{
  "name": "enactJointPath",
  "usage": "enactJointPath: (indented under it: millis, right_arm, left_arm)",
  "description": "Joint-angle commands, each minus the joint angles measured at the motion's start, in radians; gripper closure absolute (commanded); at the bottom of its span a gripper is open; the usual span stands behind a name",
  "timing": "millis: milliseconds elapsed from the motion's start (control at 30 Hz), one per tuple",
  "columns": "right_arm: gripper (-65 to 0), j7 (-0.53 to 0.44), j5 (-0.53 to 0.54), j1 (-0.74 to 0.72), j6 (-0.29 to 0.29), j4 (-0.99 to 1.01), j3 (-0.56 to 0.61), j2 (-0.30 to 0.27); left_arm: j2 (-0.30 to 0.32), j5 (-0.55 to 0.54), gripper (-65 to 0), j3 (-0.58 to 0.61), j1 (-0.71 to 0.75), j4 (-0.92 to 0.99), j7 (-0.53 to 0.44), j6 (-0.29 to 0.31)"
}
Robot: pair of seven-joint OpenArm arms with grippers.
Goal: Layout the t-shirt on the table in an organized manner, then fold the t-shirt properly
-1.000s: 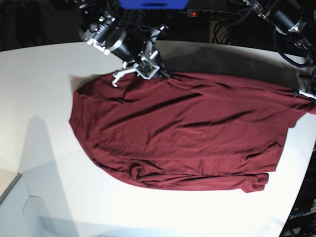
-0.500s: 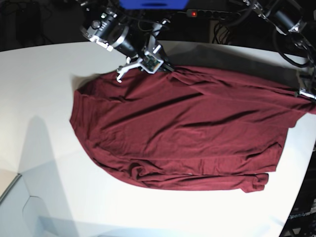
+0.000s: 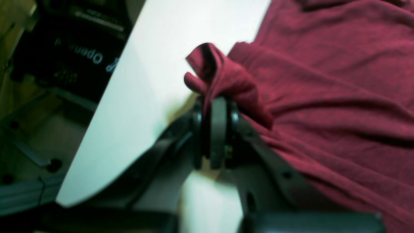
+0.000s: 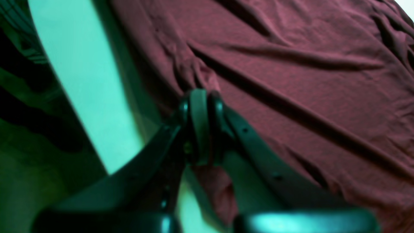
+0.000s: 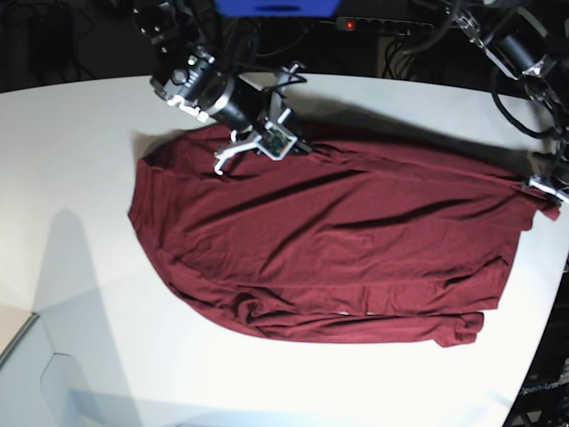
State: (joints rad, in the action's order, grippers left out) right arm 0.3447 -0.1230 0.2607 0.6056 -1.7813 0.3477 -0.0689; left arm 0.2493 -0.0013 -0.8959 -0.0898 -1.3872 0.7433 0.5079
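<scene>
Both pairs of fingers [image 3: 215,129] [image 4: 199,126] shut — pinching maroon t-shirt [image 5: 356,231] (its far edge), cloth between them.

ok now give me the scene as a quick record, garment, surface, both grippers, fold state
garment: maroon t-shirt, spread out with wrinkles
surface: white table
left gripper: jaws shut on a bunched part of the t-shirt, at the base view's right
right gripper: jaws shut on the t-shirt near its edge, left of centre in the base view
fold state: not neatly folded; near strip at the bottom of the base view lies uneven
</scene>
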Motion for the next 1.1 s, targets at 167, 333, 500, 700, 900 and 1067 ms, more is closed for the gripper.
enactJointPath:
  millis: [167,333,500,700,900,1067]
  right_arm:
    - [0.0,-0.028,0.018,-0.093,0.001,0.071,-0.003,0.002]
    - [0.0,-0.028,0.018,-0.153,0.001,0.13,-0.006,-0.001]
    - [0.0,-0.028,0.018,-0.2,0.001,0.166,-0.006,-0.001]
    - [0.0,-0.028,0.018,-0.258,0.001,0.209,-0.006,0.001]
    - [0.0,-0.029,0.018,-0.308,0.001,0.277,-0.006,0.002]
    - [0.0,-0.031,0.018,-0.312,0.001,0.278,-0.017,-0.002]
  left_arm:
    - [0.046,-0.004,-0.2,0.01,-0.092,0.047,-0.024,-0.01]
    - [0.081,-0.004,-0.2,0.013,-0.147,0.154,-0.024,-0.01]
    - [0.107,-0.004,-0.2,0.088,-0.156,0.214,-0.028,-0.01]
    - [0.107,-0.004,-0.2,0.165,-0.156,0.24,-0.135,-0.01]
    - [0.112,-0.004,-0.1,0.183,-0.189,0.296,-0.149,-0.012]
    - [0.141,0.034,-0.1,0.18,-0.235,0.392,-0.163,-0.012]
